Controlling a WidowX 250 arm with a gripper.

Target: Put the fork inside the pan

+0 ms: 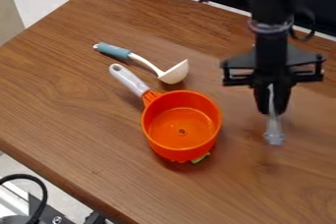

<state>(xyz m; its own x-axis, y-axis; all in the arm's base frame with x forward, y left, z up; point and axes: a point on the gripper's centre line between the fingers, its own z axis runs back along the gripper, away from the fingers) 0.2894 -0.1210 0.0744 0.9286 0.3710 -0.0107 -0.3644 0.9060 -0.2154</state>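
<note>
- Table (78,105): brown wood-grain top, the support for all items below; clock directions are read in the camera view, with the pan's bowl as centre.
- Robot arm (270,2): black, entering from the top edge at 1 o'clock.
- Gripper (272,110): at 2 o'clock, pointing downward, its 2 fingers clamped on the fork.
- Pan (152,137): orange, upright, with 1 pale grey handle directed between 10 and 11 o'clock.
- Ladle (174,73): white with a blue grip, lying at 11 o'clock, near the pan's handle.
- Fork (274,137): greyish, held nearly vertical between the fingers, its lower end at 3 o'clock, outside the pan and apart from it.
- Green piece (201,158): partly hidden by the pan's underside, at 5 o'clock.
</note>
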